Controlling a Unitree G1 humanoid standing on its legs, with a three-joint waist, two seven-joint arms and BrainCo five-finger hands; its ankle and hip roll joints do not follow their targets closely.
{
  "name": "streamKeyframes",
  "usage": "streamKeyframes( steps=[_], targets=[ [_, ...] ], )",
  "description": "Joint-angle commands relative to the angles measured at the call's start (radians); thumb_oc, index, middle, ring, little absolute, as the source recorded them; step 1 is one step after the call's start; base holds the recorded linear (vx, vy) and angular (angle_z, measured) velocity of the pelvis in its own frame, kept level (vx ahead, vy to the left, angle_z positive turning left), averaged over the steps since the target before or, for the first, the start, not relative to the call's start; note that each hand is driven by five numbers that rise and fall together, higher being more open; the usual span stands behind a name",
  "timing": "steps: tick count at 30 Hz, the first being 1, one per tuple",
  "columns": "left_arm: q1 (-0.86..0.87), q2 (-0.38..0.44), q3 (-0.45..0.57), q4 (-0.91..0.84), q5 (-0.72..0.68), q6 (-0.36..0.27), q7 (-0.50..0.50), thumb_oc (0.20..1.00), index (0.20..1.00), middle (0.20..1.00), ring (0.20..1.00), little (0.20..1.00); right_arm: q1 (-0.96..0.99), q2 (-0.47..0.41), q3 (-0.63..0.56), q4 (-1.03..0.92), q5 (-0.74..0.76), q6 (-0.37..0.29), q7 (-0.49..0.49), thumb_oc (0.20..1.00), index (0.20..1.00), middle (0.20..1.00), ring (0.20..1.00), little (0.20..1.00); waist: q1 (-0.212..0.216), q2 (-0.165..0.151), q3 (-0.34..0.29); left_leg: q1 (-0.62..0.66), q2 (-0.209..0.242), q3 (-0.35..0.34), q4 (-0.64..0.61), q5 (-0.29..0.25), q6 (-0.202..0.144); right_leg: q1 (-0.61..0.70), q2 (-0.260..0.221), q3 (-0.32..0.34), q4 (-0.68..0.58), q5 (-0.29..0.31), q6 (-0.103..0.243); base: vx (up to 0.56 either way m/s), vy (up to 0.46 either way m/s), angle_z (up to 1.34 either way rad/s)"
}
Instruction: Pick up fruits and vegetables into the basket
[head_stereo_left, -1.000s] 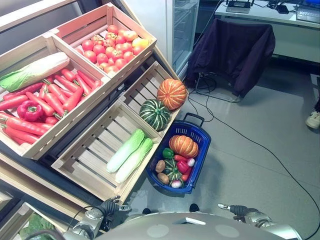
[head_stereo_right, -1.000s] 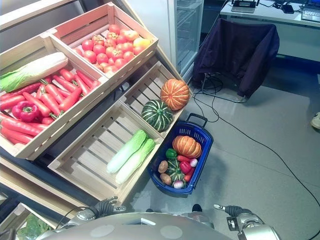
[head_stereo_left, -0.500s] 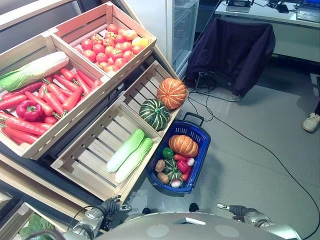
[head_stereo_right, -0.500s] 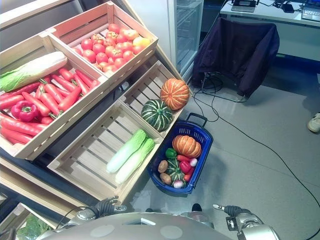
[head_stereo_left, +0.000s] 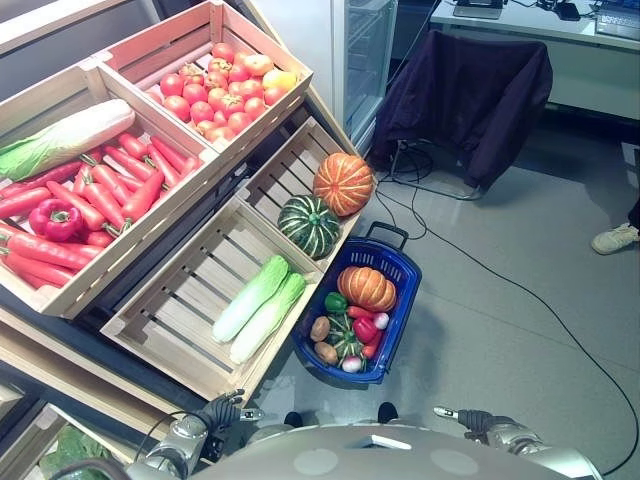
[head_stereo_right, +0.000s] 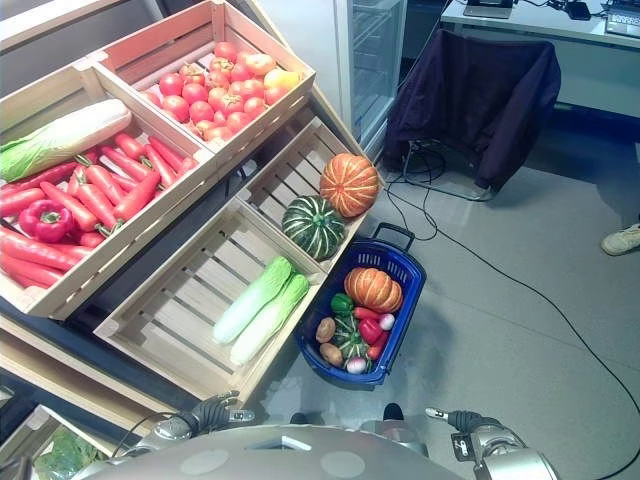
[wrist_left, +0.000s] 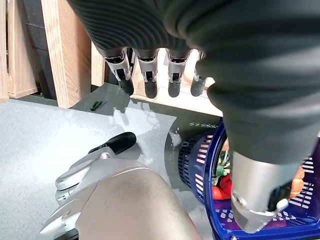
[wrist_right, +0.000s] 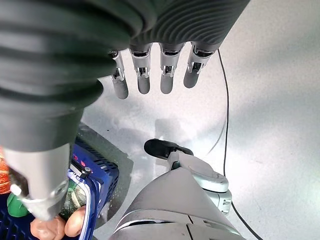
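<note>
The basket (head_stereo_left: 396, 268) sits on the floor at lower centre of the eye views, just beside the lower crates. It holds an orange pumpkin (head_stereo_left: 366, 288), a green pepper (head_stereo_left: 335, 302), a red pepper (head_stereo_left: 364, 330), potatoes (head_stereo_left: 320, 329) and other small pieces. Compared with a second ago nothing in it has moved; the whole view has only slid a little, so my head shifted, not the produce.

On the shelf above it wait a striped green squash (head_stereo_left: 309, 226), a second pumpkin (head_stereo_left: 343, 184) and two cabbages (head_stereo_left: 258, 308).

My left hand (wrist_left: 150, 75) and my right hand (wrist_right: 155, 70) hang low with fingers straight and relaxed, holding nothing. I judge another pick is due.
</note>
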Motion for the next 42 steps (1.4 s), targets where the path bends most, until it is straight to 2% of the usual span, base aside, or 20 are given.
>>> streamKeyframes(
  steps=[1, 11, 17, 22, 30, 35, 42],
  targets=[
    [-0.078, 0.018, 0.014, 0.055, -0.033, -0.032, -0.007, 1.000, 1.000, 1.000, 1.000, 1.000, -0.063, 0.029, 0.009, 0.052, 0.036, -0.004, -0.009, 1.000, 1.000, 1.000, 1.000, 1.000, -0.002, -0.044, 0.013, 0.011, -0.012, -0.013, 0.007, -0.101, 0.002, 0.056, -0.047, 0.018, 0.011, -0.067, 0.077, 0.00, 0.000, 0.00],
    [-0.076, 0.018, 0.028, 0.053, -0.052, -0.033, 0.005, 1.000, 1.000, 1.000, 1.000, 1.000, -0.064, 0.022, 0.009, 0.043, 0.028, 0.005, -0.003, 1.000, 1.000, 1.000, 1.000, 1.000, 0.004, -0.049, 0.015, 0.011, -0.009, -0.018, 0.007, -0.099, -0.003, 0.058, -0.045, 0.015, 0.011, -0.066, 0.078, 0.03, -0.004, 0.00],
    [-0.068, 0.020, 0.041, 0.051, -0.082, -0.050, 0.016, 1.000, 1.000, 1.000, 1.000, 1.000, -0.057, 0.018, 0.008, 0.046, 0.013, 0.007, 0.005, 1.000, 1.000, 1.000, 1.000, 1.000, 0.004, -0.049, 0.031, -0.014, -0.010, -0.019, 0.007, -0.087, -0.004, 0.038, -0.045, 0.019, 0.011, -0.057, 0.079, 0.03, -0.004, 0.00],
    [-0.071, 0.018, 0.044, 0.031, -0.133, -0.087, 0.011, 1.000, 1.000, 1.000, 1.000, 1.000, -0.054, 0.020, 0.019, 0.042, 0.018, 0.014, -0.002, 1.000, 1.000, 1.000, 1.000, 1.000, 0.006, -0.045, 0.053, -0.056, -0.015, -0.025, 0.007, -0.070, -0.003, -0.002, -0.048, 0.024, 0.011, -0.043, 0.080, 0.02, -0.001, 0.00],
    [-0.138, 0.000, 0.018, -0.035, -0.235, -0.133, 0.021, 1.000, 1.000, 1.000, 1.000, 1.000, -0.096, 0.026, 0.049, 0.016, 0.056, 0.012, -0.022, 1.000, 1.000, 1.000, 1.000, 1.000, 0.004, -0.026, 0.116, -0.138, -0.025, -0.045, 0.007, -0.044, 0.002, -0.084, -0.045, 0.022, 0.011, -0.031, 0.071, -0.06, 0.003, 0.03],
    [-0.198, -0.003, -0.012, -0.106, -0.315, -0.159, 0.049, 1.000, 1.000, 1.000, 1.000, 1.000, -0.168, 0.009, 0.081, -0.013, 0.113, 0.010, -0.042, 1.000, 1.000, 1.000, 1.000, 1.000, -0.005, -0.009, 0.199, -0.209, -0.033, -0.055, 0.007, -0.022, 0.009, -0.163, -0.033, 0.042, 0.011, -0.010, 0.054, -0.12, 0.030, 0.03],
    [-0.259, 0.016, -0.020, -0.171, -0.372, -0.202, 0.082, 1.000, 1.000, 1.000, 1.000, 1.000, -0.216, 0.000, 0.100, -0.036, 0.145, 0.006, -0.053, 1.000, 1.000, 1.000, 1.000, 1.000, -0.012, -0.009, 0.273, -0.267, -0.042, -0.067, 0.007, -0.002, 0.015, -0.222, -0.016, 0.065, 0.022, -0.001, 0.040, -0.08, 0.008, 0.03]
  ],
)
